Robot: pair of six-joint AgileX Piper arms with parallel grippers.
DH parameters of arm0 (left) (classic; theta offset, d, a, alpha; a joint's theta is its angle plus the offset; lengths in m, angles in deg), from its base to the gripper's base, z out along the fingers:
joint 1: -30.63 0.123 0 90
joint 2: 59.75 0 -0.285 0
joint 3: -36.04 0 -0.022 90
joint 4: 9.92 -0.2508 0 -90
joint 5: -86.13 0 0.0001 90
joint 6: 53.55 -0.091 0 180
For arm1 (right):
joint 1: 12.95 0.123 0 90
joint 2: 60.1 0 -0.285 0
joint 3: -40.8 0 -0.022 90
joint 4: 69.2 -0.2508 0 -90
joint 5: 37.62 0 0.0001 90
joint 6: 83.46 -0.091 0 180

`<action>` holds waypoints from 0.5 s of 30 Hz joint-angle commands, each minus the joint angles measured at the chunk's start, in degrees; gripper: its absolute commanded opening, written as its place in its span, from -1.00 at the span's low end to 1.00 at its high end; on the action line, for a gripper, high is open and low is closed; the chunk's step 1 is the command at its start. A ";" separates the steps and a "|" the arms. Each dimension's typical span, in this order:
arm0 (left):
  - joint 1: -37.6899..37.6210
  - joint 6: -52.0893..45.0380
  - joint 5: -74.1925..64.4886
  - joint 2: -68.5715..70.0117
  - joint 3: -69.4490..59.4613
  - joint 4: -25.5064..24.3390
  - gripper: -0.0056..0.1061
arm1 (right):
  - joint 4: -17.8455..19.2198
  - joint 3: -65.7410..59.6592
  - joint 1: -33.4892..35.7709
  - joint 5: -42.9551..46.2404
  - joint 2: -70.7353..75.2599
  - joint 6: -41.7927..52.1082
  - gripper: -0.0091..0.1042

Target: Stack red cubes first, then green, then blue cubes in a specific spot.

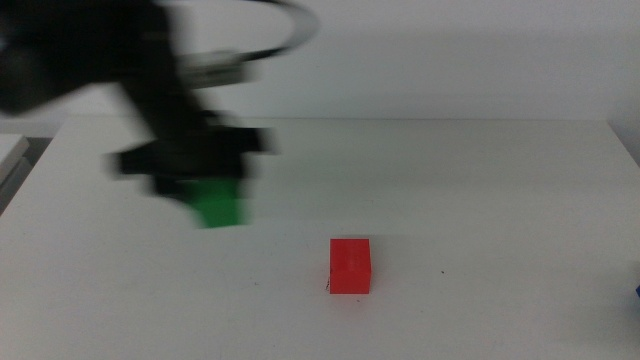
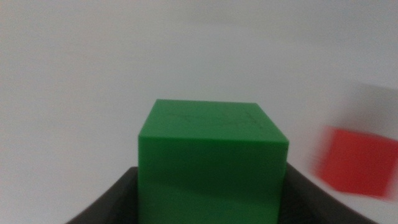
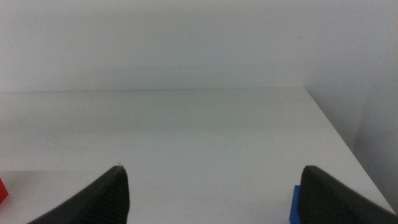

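Observation:
The red cube (image 1: 350, 265) sits on the white table near the front centre, with a tiny black mark at its lower left corner; the marked spot itself is covered. It also shows blurred in the left wrist view (image 2: 359, 162). My left gripper (image 1: 205, 195) is shut on the green cube (image 1: 218, 205) and holds it above the table, left of and behind the red cube. The green cube fills the left wrist view (image 2: 211, 165) between the jaws. My right gripper (image 3: 211, 199) is open and waits off the right side. A sliver of the blue cube (image 3: 295, 204) shows by its jaw, and at the middle view's right edge (image 1: 637, 291).
A lone black speck (image 1: 444, 272) lies on the table right of the red cube. The table's far edge (image 1: 400, 120) meets a white wall. The left table edge (image 1: 25, 165) drops off beside a grey strip.

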 commanded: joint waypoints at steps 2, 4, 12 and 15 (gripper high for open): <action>-11.27 12.08 -3.51 -5.72 8.59 -3.49 -0.59 | 0.46 -0.23 -0.52 0.51 0.27 0.52 0.80; -15.66 14.25 -3.87 -10.01 13.83 -4.33 -0.59 | 0.46 -0.23 -0.52 0.51 0.27 0.52 0.80; -18.39 10.40 -3.87 -19.04 21.34 -1.63 -0.59 | 0.46 -0.23 -0.52 0.51 0.27 0.52 0.80; -18.14 10.40 -3.87 -20.26 21.34 -1.63 -0.59 | 0.46 -0.23 -0.52 0.51 0.27 0.52 0.80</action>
